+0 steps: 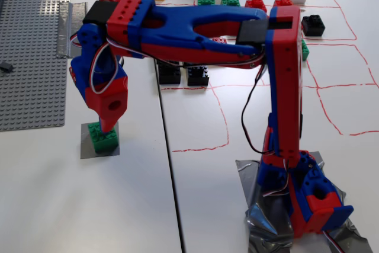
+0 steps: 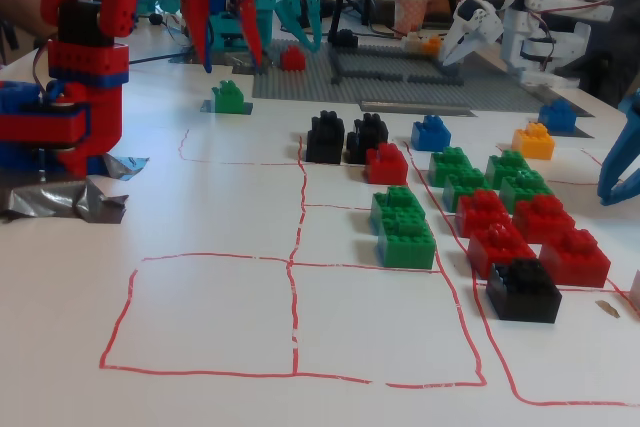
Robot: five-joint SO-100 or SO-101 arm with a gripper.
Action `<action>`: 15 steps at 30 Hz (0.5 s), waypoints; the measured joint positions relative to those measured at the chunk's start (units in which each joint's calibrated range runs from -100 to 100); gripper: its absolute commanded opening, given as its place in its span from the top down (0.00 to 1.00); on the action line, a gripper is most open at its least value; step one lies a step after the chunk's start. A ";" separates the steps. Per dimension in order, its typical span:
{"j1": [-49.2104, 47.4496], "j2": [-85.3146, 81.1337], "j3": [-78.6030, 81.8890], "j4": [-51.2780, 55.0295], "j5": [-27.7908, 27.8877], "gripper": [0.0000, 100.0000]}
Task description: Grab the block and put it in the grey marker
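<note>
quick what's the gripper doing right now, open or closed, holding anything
Gripper: open, holding nothing; its fingers hang apart above the green block, which sits on the grey marker.

A white counter (image 1: 89, 205), made of two panels meeting at a dark seam (image 1: 169, 164), is marked with red hand-drawn grid lines (image 2: 295, 267) under bright, even light, with cluttered, blurry furniture behind.
</note>
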 measured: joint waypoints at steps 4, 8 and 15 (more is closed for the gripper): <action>0.29 -2.75 0.54 0.49 1.12 0.77; 2.27 -5.17 0.64 0.73 1.81 0.85; 5.93 -8.84 4.18 2.91 3.96 0.95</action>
